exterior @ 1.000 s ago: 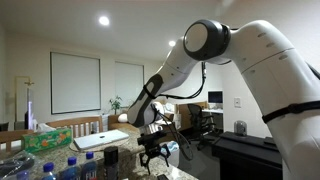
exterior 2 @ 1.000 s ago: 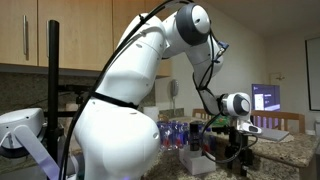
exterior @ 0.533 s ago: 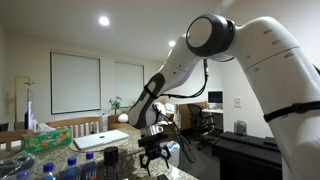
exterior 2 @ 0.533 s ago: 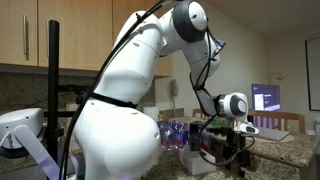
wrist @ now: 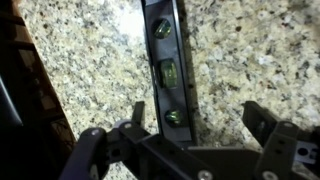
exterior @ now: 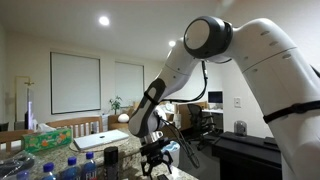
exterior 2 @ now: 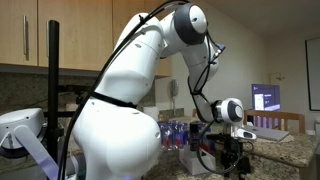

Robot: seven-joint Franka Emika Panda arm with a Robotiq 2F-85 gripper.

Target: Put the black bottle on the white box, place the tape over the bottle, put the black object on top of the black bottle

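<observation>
In the wrist view a long black object (wrist: 165, 65) with green vials, like a small level, lies on the speckled granite counter (wrist: 240, 55). My gripper (wrist: 195, 118) is open just above it. The object's near end sits between the fingers, close to the left fingertip (wrist: 135, 112), and the rest runs away from me. In both exterior views the gripper (exterior: 155, 158) (exterior 2: 226, 156) hangs low over the counter. A small dark upright cylinder, apparently the black bottle (exterior: 111, 158), stands beside the gripper. A closed white laptop (exterior: 100, 139) lies behind it. I see no tape.
Clear plastic bottles with blue caps (exterior 2: 178, 132) stand in a cluster behind the gripper. A green tissue box (exterior: 50, 140) sits on the counter. A dark edge (wrist: 25, 90) runs along one side of the wrist view.
The arm has lowered the open gripper a little toward the counter. Nothing has been taken hold of.
</observation>
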